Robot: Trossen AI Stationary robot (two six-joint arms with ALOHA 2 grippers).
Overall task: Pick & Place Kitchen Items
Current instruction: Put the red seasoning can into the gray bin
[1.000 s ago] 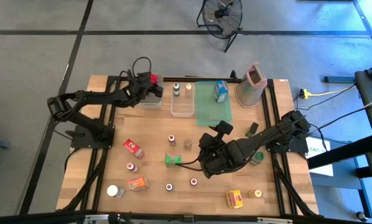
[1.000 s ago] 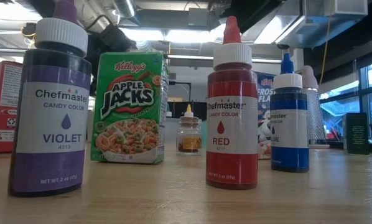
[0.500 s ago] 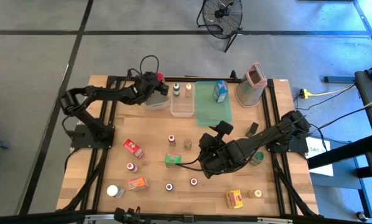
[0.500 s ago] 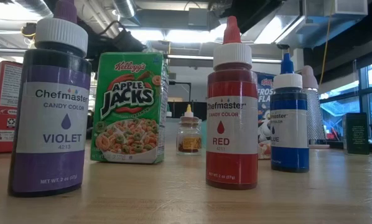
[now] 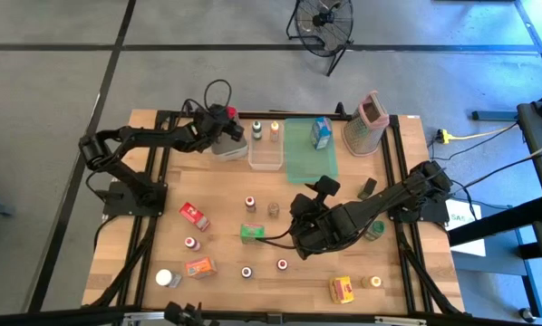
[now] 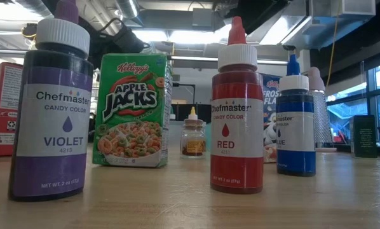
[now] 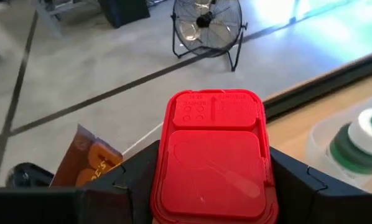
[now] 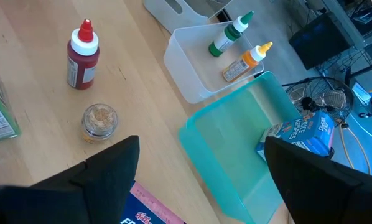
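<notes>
The desk (image 5: pixel 226 244) is pale wood with a matt, visibly grained top. The bin (image 8: pixel 195 53) is smooth translucent plastic, and the tray (image 8: pixel 236 152) glossy green plastic. The grater (image 5: pixel 365 131) is dull perforated metal. The red lid (image 7: pixel 214 162) is smooth, slightly shiny plastic. The cereal box (image 6: pixel 131 108) is glossy printed card. The bottles (image 6: pixel 237 108) are shiny plastic with paper labels.

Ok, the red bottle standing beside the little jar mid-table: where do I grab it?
Grip the red bottle round its cylindrical body, just under the white collar, coming down from above: it stands upright and its nozzle tapers too thin to hold. Avoid the side where the jar stands close.
</notes>
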